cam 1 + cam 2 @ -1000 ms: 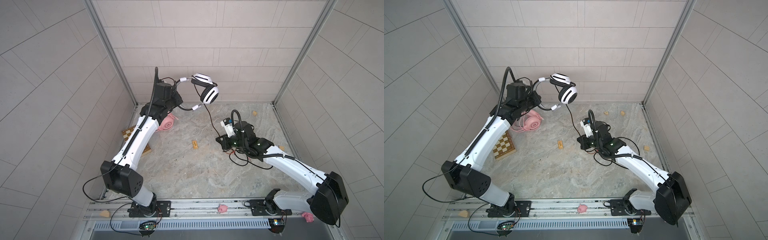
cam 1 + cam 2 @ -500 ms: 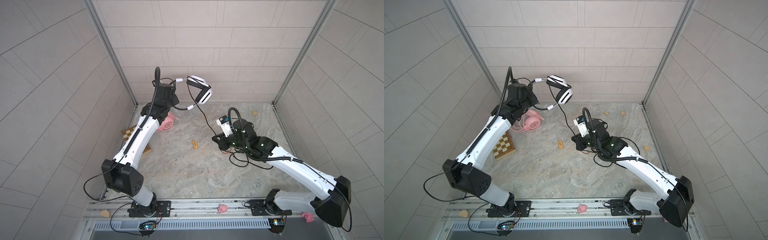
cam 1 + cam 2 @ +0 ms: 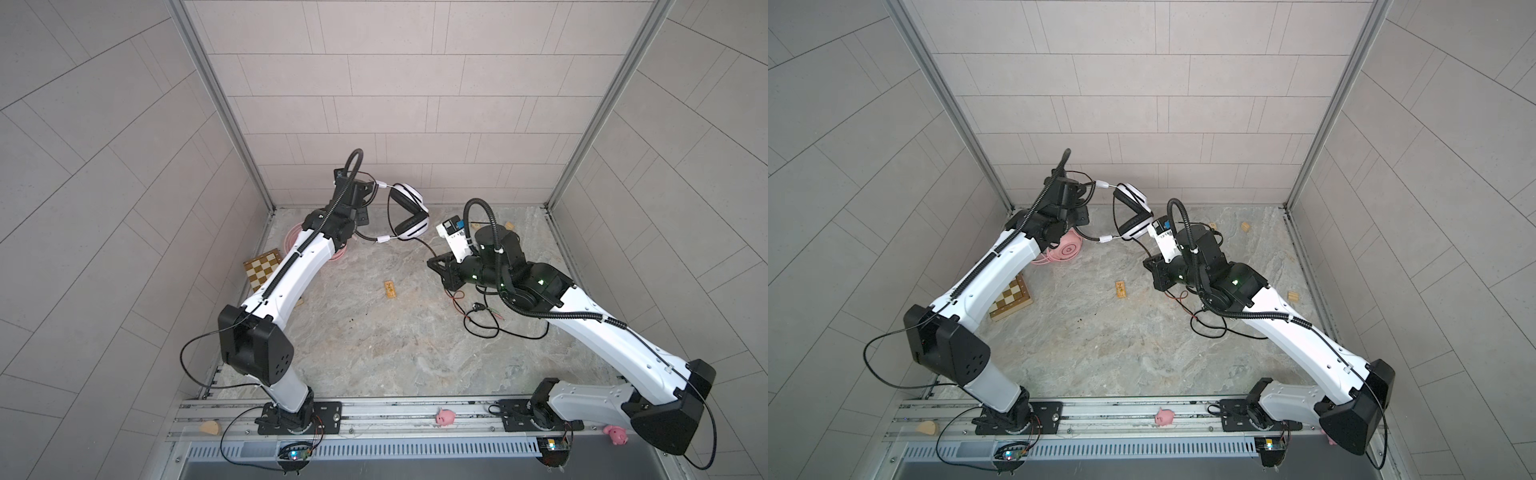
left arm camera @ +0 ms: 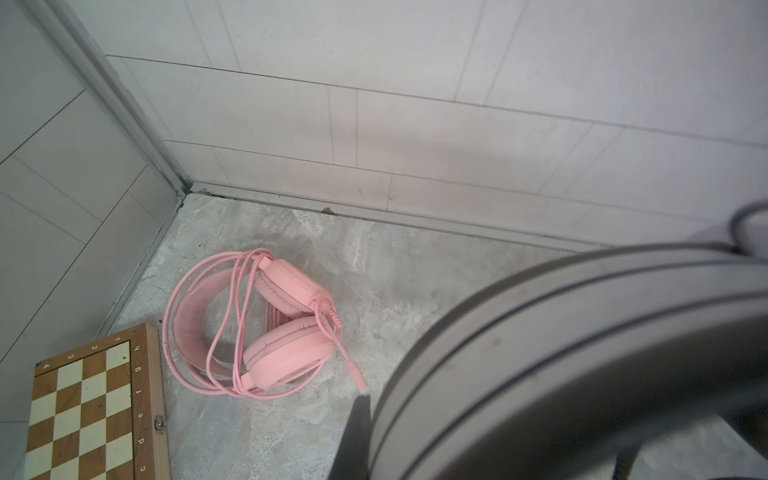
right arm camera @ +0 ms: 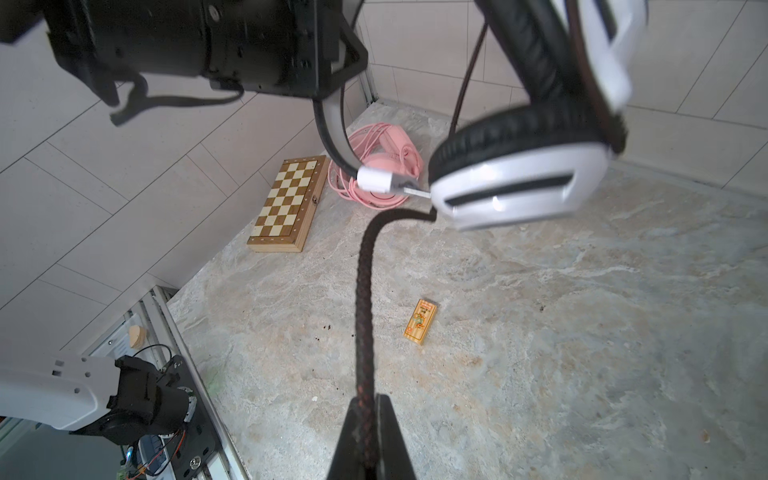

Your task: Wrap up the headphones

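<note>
My left gripper (image 3: 362,202) holds the white-and-black headphones (image 3: 409,208) up in the air near the back wall, shut on the headband. That headband (image 4: 561,353) fills the left wrist view beside one dark finger (image 4: 357,436). The thin black cable (image 5: 365,299) runs from the upper ear cup to my right gripper (image 5: 365,415), which is shut on it a little above the floor (image 3: 434,262). The pink headphones (image 4: 266,328) lie on the floor in the back left corner with their pink cable looped around them, partly hidden under my left arm (image 3: 1067,249).
A folded chessboard (image 3: 264,270) lies by the left wall. A small orange block (image 3: 390,289) sits mid-floor. Loose black and red wires (image 3: 482,316) trail under my right arm. Wooden blocks (image 3: 1293,296) lie near the right wall, and pink pig toys (image 3: 444,417) on the front rail.
The left arm has lowered and turned the white-and-black headphones. The right gripper has shifted slightly left and toward the back, still shut on the cable.
</note>
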Robot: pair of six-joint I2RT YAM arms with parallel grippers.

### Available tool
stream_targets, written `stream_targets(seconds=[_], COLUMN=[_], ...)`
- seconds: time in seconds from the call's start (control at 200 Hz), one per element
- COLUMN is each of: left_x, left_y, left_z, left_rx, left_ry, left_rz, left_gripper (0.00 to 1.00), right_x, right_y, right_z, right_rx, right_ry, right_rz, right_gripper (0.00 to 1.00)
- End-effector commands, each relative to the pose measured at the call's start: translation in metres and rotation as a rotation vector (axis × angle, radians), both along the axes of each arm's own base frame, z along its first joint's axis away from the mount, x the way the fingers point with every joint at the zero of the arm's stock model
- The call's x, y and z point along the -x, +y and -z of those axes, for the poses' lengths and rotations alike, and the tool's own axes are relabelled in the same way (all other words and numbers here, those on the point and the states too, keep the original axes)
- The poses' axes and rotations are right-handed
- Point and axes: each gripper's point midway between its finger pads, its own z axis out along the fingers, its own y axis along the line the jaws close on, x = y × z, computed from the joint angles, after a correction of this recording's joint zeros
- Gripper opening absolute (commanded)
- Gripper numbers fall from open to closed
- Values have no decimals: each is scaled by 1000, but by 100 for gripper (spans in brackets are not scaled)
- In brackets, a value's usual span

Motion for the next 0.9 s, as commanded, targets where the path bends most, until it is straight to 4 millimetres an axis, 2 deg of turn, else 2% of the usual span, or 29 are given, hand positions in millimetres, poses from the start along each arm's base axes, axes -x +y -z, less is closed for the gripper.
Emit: stream_targets(seconds=[0.0,0.235,0.575,0.726,0.896], left_x=[3,28,73,93,101], left_y=[-18,-42,-84,-102,-110], left_z=[-6,11,30,40,39], left_rx=[-100,-147,-176,-154,-126], left_ry=[-3,71,119,162,169], left_rz=[99,288,611,743,795], left_gripper=[0,0,0,0,0], right_x=[-3,-19,-42,-53,-70], right_y=[-6,-29,-57,-66,-80], right_z=[-12,-24,-39,-39,-31], right_rx=[60,166,161,153,136], right_ry=[-57,-129,-159,-157,-128], right_rz=[5,76,162,188,226], right_gripper=[0,0,0,0,0])
